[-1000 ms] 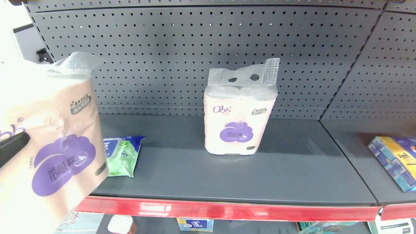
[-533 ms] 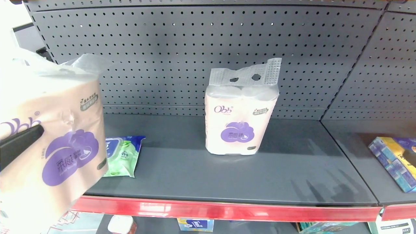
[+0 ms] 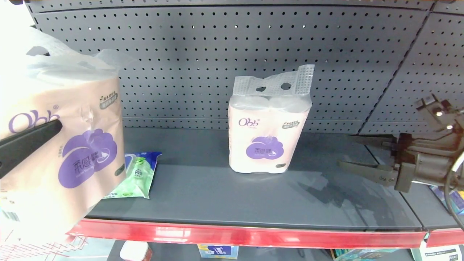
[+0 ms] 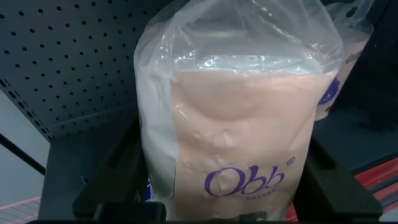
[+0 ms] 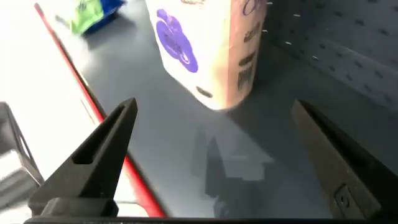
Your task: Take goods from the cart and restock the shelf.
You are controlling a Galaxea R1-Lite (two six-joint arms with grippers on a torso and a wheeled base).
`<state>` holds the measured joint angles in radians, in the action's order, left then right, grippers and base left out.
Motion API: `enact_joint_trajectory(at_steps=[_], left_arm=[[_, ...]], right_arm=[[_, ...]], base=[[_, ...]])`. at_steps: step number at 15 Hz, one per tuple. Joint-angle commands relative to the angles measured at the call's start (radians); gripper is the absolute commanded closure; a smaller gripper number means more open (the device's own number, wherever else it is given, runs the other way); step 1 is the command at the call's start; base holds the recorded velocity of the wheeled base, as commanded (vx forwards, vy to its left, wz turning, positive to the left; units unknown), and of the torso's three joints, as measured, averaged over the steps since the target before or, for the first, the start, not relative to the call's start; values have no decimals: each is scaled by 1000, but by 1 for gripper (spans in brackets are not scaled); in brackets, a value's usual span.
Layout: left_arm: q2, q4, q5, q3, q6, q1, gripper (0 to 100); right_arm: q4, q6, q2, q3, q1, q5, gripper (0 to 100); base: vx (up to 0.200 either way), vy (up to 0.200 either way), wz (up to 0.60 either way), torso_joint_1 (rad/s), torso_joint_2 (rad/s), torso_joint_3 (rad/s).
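Observation:
A pink and purple toilet paper pack [image 3: 72, 152] hangs at the left, in front of the shelf's left end, with my left gripper [image 4: 230, 186] shut on it. One black finger [image 3: 29, 143] crosses its front. The pack [image 4: 242, 143] sits between both fingers in the left wrist view. A second, identical pack [image 3: 268, 134] stands upright in the middle of the grey shelf [image 3: 217, 195], and appears in the right wrist view [image 5: 205, 50]. My right gripper [image 3: 344, 150] is open above the shelf's right part, to the right of that pack, holding nothing [image 5: 211, 115].
A green wet-wipes pack [image 3: 139, 177] lies flat on the shelf's left part, just beside the held pack. A blue and yellow box [image 3: 457, 203] lies on the neighbouring shelf, partly behind my right arm. A pegboard wall [image 3: 203, 54] backs the shelf; a red strip [image 3: 253, 235] edges its front.
The left gripper has moved its pack only slightly. The right gripper has come into view from the right, open.

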<state>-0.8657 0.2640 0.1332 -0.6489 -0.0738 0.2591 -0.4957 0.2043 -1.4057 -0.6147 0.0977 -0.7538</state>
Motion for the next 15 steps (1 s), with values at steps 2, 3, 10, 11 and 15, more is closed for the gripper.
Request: enact_joint_trajectory(at_steps=[2,3,10,11,15], left_arm=[[-6,0,2,-5,0,0,100],[-13,0,5,-11,0,0,100],[-32,1,6,-15,0,0,100],[-30,1,5,-15,0,0,100],[-29,0,5,-15,-1,0,100]], right_arm=[[-3,90,-228,-197,-10,-134,0],[-1,96,-260,-249,2,-160,0],[-1,116,-366,-381,105,-174,0],[-1,129,-375,-382,103,-173,0],[-1,141,-426,-435,102,-177,0]], base=[[0,0,0,0,0,0],[0,0,0,0,0,0],[0,0,0,0,0,0],[0,0,0,0,0,0],[0,0,0,0,0,0]])
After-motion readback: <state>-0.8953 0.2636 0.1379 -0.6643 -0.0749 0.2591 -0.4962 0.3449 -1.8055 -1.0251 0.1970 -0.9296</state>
